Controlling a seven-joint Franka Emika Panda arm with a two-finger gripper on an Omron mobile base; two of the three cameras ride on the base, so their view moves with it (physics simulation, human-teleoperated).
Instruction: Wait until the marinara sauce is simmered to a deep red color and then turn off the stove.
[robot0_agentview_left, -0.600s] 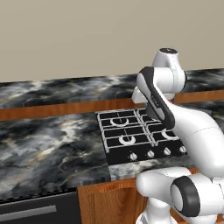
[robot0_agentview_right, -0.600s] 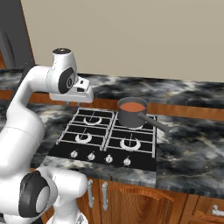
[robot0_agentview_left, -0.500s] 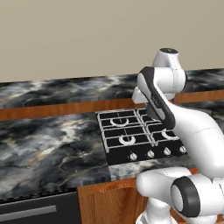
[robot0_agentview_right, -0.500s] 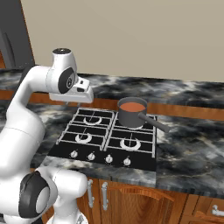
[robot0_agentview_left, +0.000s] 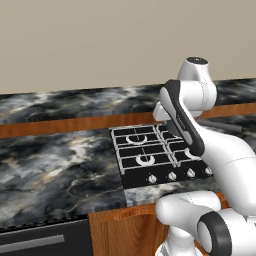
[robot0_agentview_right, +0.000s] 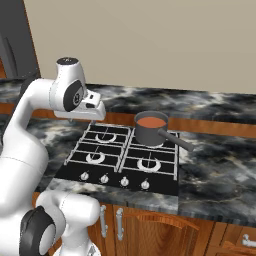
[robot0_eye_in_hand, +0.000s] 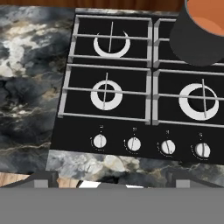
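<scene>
The marinara sauce (robot0_agentview_right: 151, 121) is a flat red-orange disc inside a small dark grey saucepan (robot0_agentview_right: 148, 133) on the stove's back right burner. The pan's long handle (robot0_agentview_right: 175, 140) points right and toward the front. The stove (robot0_agentview_right: 120, 165) is a black cooktop with pale grates and a row of silver knobs (robot0_eye_in_hand: 134, 143) along its front. My gripper (robot0_eye_in_hand: 110, 180) hovers high above the front edge, looking down on the knobs, open with nothing between its fingers. In the hand view the saucepan (robot0_eye_in_hand: 197, 41) and sauce (robot0_eye_in_hand: 209, 19) sit at the top right.
Dark marble counter (robot0_agentview_left: 55, 165) stretches left of the stove (robot0_agentview_left: 145, 160) and to the right (robot0_agentview_right: 220, 170). A raised marble ledge with a wooden band (robot0_agentview_right: 210, 125) runs behind. Wooden cabinet doors (robot0_agentview_right: 150, 232) are below. My arm hides the pan in the left base view.
</scene>
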